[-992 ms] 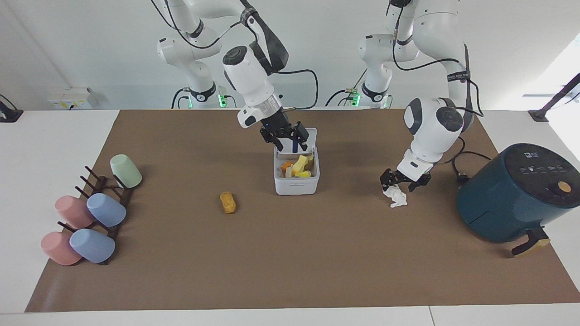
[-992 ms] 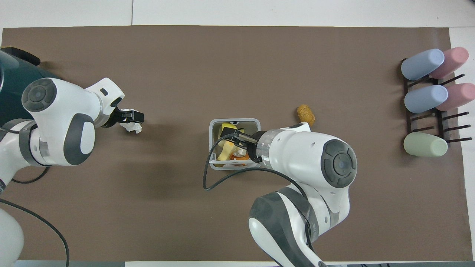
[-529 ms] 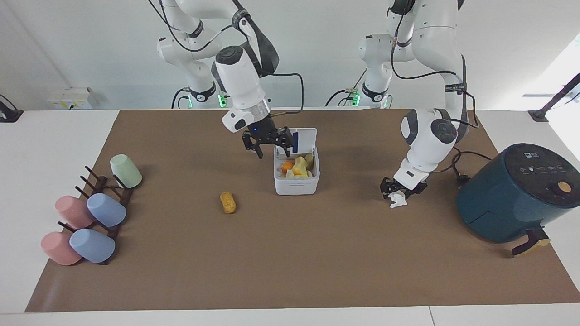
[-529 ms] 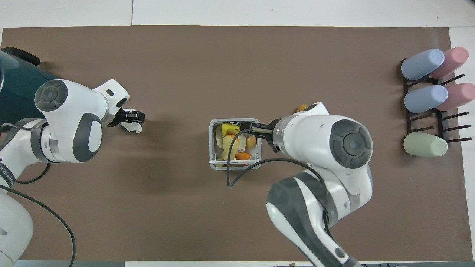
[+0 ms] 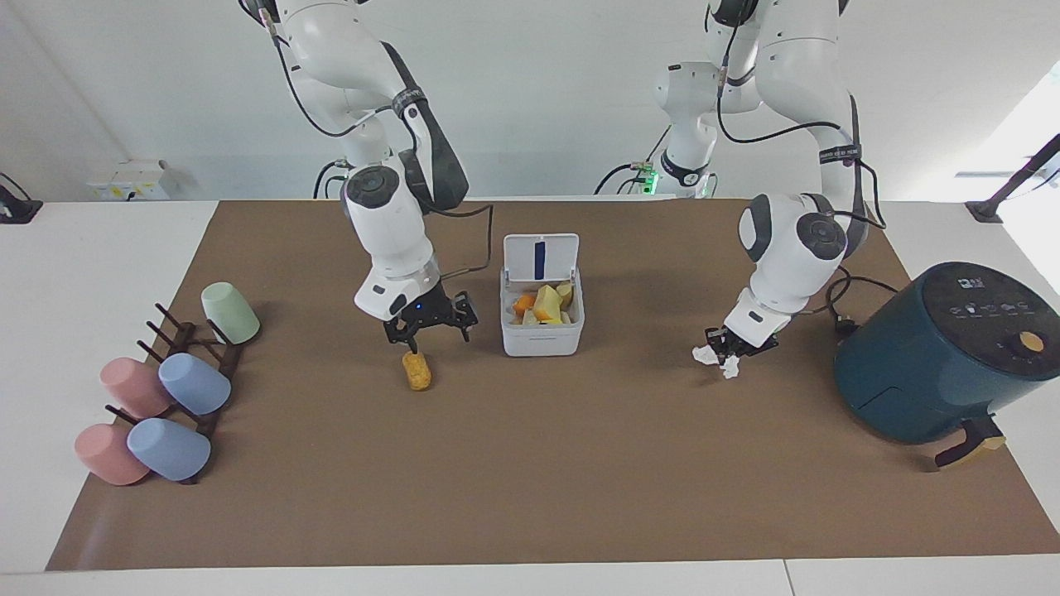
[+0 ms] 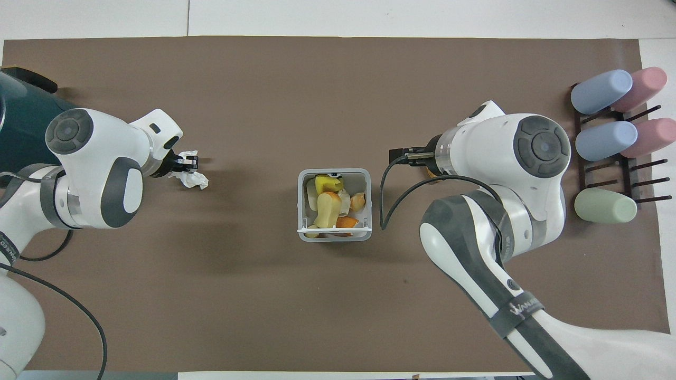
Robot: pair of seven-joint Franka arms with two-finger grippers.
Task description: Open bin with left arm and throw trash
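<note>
The crumpled white tissue lies on the brown mat toward the left arm's end of the table. It is between the bin and the dark-teal air fryer, well apart from both. The left gripper is down on it with its fingers clenched on the tissue's upper edge, and most of the paper sticks out past the tips. Whether the tissue is clear of the mat I cannot tell.

The left arm bends down steeply from its elbow, its wrist tilted toward the tissue.

The bin stands mid-table with its lid upright on the side nearer the robots. Yellow and orange scraps lie inside it.

The golden-brown crumbed piece lies on the mat toward the right arm's end, a little farther from the robots than the bin. The right gripper hangs just over it, fingers spread and empty, not touching it. The right arm reaches down to it.

Pastel cups sit on a dark rack at the right arm's end.
</note>
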